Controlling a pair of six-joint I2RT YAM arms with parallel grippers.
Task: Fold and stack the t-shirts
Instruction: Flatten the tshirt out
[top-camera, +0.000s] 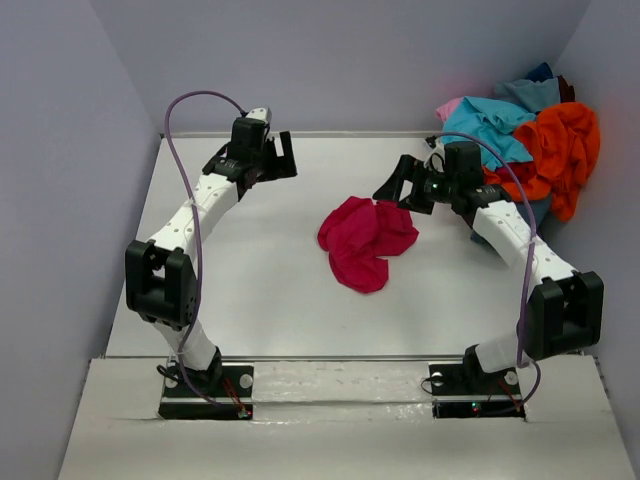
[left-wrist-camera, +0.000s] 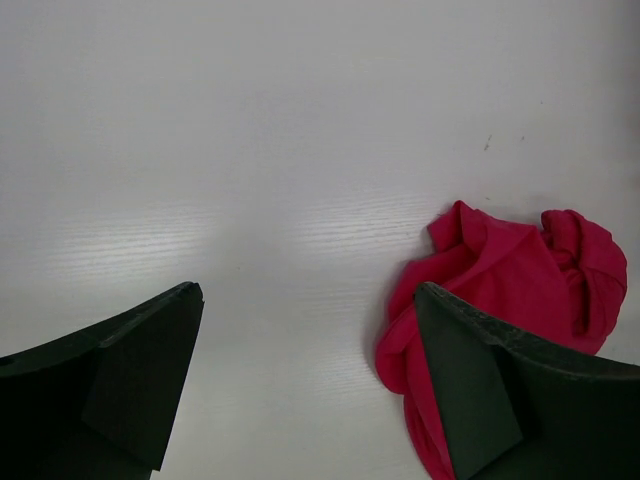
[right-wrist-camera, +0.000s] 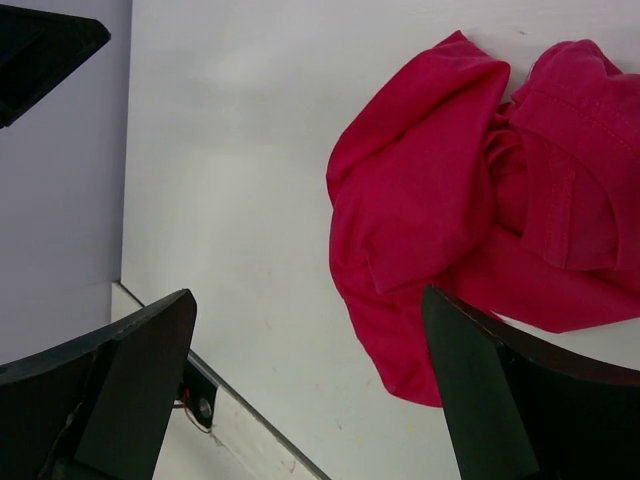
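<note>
A crimson-magenta t-shirt (top-camera: 365, 240) lies crumpled near the middle of the white table (top-camera: 250, 280). It also shows in the left wrist view (left-wrist-camera: 500, 290) and in the right wrist view (right-wrist-camera: 460, 200). My left gripper (top-camera: 275, 158) is open and empty, raised at the back left, well left of the shirt. My right gripper (top-camera: 400, 185) is open and empty, just above the shirt's right edge. In the back right corner lies a pile of other t-shirts: orange (top-camera: 560, 150), turquoise (top-camera: 495, 120), pink (top-camera: 450, 107) and dark blue (top-camera: 541, 72).
Grey walls close in the table at the left, back and right. The arm bases (top-camera: 205, 385) stand on a strip at the near edge. The left arm's fingertip (right-wrist-camera: 40, 50) shows at the top left of the right wrist view.
</note>
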